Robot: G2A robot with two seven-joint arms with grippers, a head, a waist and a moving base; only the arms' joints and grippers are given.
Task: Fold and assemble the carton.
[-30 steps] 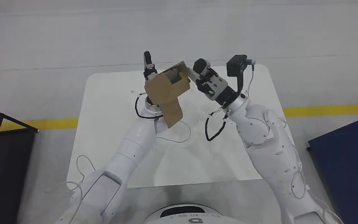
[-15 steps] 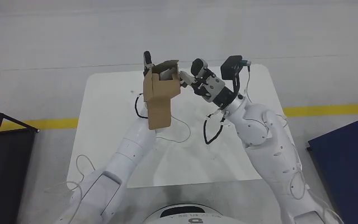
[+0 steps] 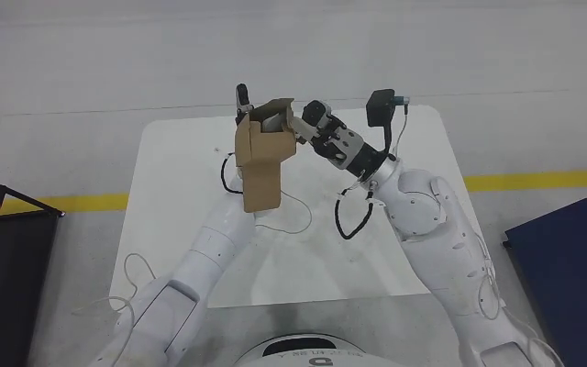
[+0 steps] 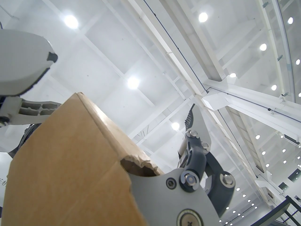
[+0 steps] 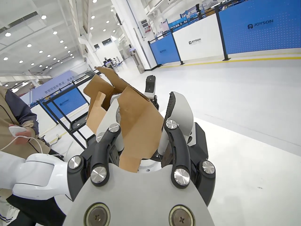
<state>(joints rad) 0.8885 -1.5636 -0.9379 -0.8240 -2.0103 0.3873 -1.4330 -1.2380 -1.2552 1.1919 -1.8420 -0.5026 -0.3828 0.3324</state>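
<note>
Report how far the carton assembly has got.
Done: the brown cardboard carton is opened into a box shape and is up off the white table, carried at the left arm's end. In hand: the right jaws stand open either side of one top flap. Left: the top flaps stand open, none folded shut; the bottom cannot be judged.

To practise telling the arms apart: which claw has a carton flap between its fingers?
The right claw: its fingers stand apart on either side of a flap of the carton. The left claw sits at the carton's opposite side.
</note>
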